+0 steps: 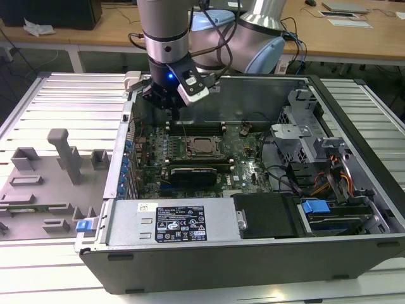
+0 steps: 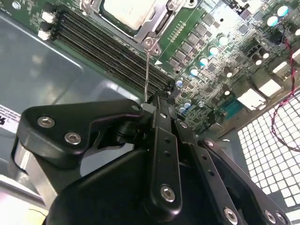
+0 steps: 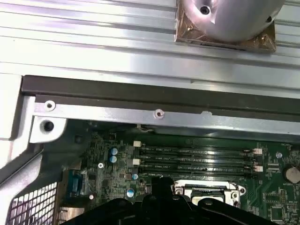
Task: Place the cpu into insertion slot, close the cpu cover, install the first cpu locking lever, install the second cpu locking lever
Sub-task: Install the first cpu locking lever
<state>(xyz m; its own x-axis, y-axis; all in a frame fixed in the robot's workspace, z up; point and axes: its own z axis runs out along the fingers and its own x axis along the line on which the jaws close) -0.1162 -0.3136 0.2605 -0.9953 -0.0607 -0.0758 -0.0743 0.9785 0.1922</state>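
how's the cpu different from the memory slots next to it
Shape: the cpu is a flat square; the memory slots are long narrow strips.
Colour: the cpu has a pale metal top; the memory slots are black with white end clips.
Count: the cpu is a single piece framed by the silver cover; the memory slots are several, lying parallel.
Shared: both sit side by side on the green board.

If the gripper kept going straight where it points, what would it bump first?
Probably the thin locking lever, whose wire runs right up to the tip of the gripper. Just past it lie the long black memory slots. Depth is hard to judge here.
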